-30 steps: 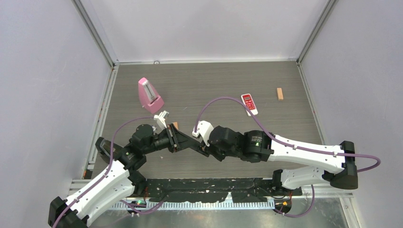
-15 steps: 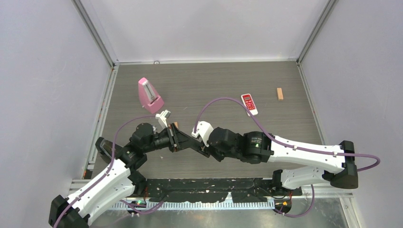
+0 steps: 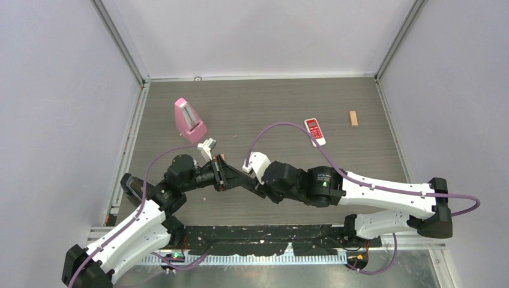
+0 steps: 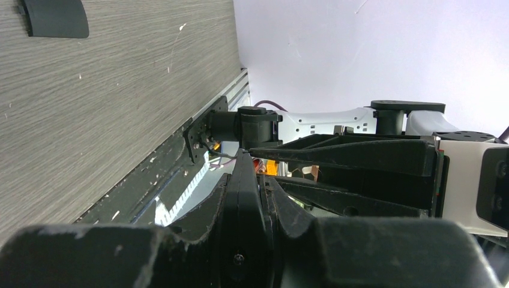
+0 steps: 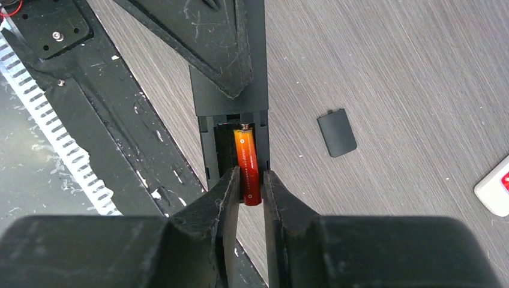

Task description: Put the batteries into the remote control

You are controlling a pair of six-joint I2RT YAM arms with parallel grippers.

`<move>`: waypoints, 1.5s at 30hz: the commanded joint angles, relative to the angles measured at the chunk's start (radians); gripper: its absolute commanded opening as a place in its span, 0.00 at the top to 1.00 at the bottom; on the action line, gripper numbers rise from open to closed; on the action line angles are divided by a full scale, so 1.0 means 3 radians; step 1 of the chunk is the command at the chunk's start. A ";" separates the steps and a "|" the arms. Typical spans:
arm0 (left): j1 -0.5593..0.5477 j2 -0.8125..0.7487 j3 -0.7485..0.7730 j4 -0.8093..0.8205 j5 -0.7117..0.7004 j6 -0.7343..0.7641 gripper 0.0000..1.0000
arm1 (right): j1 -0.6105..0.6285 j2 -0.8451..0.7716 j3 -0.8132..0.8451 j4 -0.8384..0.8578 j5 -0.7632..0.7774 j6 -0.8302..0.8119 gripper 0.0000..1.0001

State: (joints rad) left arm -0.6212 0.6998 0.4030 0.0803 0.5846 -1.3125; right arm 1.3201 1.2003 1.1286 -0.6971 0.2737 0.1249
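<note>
One battery (image 5: 247, 165), orange-red, lies lengthwise in the open compartment (image 5: 219, 150) at the end of the black remote control (image 5: 234, 107). It sits along one side of the recess, with its far end against the small spring contact at the inner wall. Its near end pokes out between the fingers of the right gripper (image 5: 251, 174). Those fingers stand only a narrow gap apart, one on each side of the battery's end. Whether they actually press on it or merely flank it cannot be told from the wrist view.

The left gripper (image 4: 246, 186) is clamped tight on the remote control's body, which shows edge-on as a thin dark slab between its fingers. In the overhead view this gripper (image 3: 219, 174) and the right one (image 3: 255, 186) meet nose to nose near the front of the table (image 3: 288, 102), left of centre. The remote control is held between them.

A small black battery cover (image 5: 337, 132) lies flat on the table just beside the remote control, apart from both grippers. Farther back, a white remote (image 3: 314, 131) with a red face lies on the table. A tan wooden block (image 3: 353, 118) lies to its right, and a pink wedge-shaped thing (image 3: 189, 120) stands at the back left.
</note>
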 commanded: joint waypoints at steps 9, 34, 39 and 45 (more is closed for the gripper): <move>-0.0032 -0.0106 0.0058 0.0414 0.0244 -0.0286 1.00 | -0.0031 -0.0012 -0.0005 -0.0053 0.0448 0.0287 0.76; -0.0032 -0.0073 0.0139 0.0240 0.0282 -0.0115 1.00 | -0.0027 -0.0089 -0.0026 -0.0252 0.0594 0.0167 0.83; -0.0033 -0.0076 0.0214 0.0079 0.0287 0.0031 1.00 | -0.0028 -0.0140 -0.0057 -0.0273 0.0560 0.0021 0.83; -0.0034 -0.0038 0.0219 0.0135 0.0309 0.0030 1.00 | -0.0030 -0.0201 -0.0086 -0.0255 0.0528 -0.0060 0.83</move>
State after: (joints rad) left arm -0.6205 0.6983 0.4149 0.0769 0.5510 -1.3075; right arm 1.3270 1.1687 1.1187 -0.7116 0.3347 0.1535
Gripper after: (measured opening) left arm 0.199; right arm 0.193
